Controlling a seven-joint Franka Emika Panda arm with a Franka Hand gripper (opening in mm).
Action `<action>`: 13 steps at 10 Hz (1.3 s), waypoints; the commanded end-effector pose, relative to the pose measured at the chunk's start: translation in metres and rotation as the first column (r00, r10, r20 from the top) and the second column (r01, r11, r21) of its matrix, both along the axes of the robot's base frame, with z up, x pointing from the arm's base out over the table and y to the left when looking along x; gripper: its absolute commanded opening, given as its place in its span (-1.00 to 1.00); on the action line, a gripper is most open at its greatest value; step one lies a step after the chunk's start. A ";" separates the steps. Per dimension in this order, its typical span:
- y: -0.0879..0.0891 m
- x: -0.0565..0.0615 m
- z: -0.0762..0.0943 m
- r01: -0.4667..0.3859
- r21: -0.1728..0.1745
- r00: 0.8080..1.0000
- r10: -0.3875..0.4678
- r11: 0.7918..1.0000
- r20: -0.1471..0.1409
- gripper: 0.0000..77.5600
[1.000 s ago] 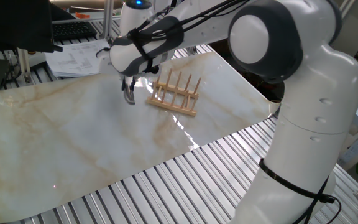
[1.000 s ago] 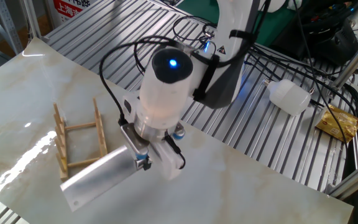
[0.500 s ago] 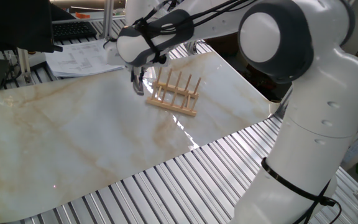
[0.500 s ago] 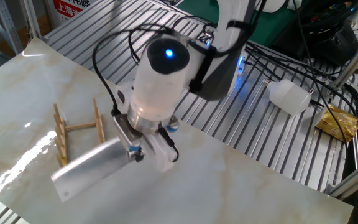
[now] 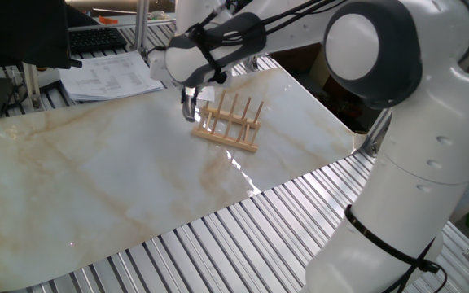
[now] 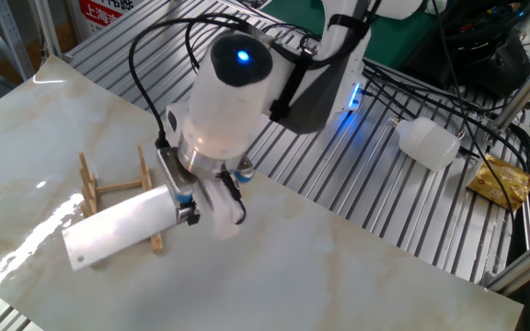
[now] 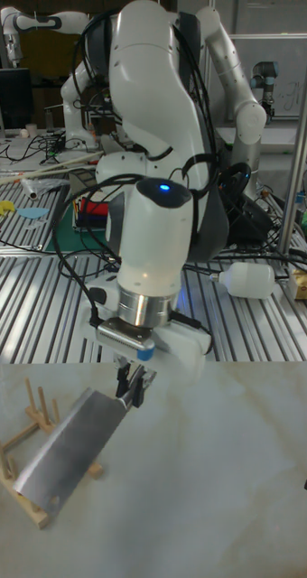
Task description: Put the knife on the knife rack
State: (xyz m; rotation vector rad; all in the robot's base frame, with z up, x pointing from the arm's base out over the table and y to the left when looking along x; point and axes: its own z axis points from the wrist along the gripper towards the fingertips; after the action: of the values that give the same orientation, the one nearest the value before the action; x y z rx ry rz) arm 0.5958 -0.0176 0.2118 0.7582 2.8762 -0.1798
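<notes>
The gripper (image 7: 129, 390) is clamped on the handle of the knife (image 7: 68, 445), whose stiff, heavy, slippery blade overhangs the rack (image 6: 118, 191) at its 8 o'clock.

Pincer (image 5: 190, 110) above marble tabletop (image 5: 96, 179), just beside wooden knife rack (image 5: 229, 124), papers (image 5: 108, 77) behind

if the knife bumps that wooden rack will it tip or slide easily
Probably it slides. The knife rack looks like thin light wood standing loose on glossy marble-look tabletop, so little grips it. Tipping seems less likely, since its base is wide and flat. The knife, broad metal held by the end effector, likely outweighs it.
</notes>
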 end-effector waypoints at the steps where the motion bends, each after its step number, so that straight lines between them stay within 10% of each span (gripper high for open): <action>1: -0.009 -0.002 0.002 0.123 0.027 0.990 -0.124 0.992 0.062 -0.95; 8: -0.011 -0.007 0.004 0.275 0.117 0.938 -0.293 0.954 0.184 -0.95; 13: -0.011 -0.007 0.004 0.327 0.235 0.907 -0.374 0.915 0.193 -0.95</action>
State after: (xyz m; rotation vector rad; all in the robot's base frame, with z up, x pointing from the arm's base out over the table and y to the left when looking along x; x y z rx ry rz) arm 0.5879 -0.0283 0.2134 1.1934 2.5527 0.0677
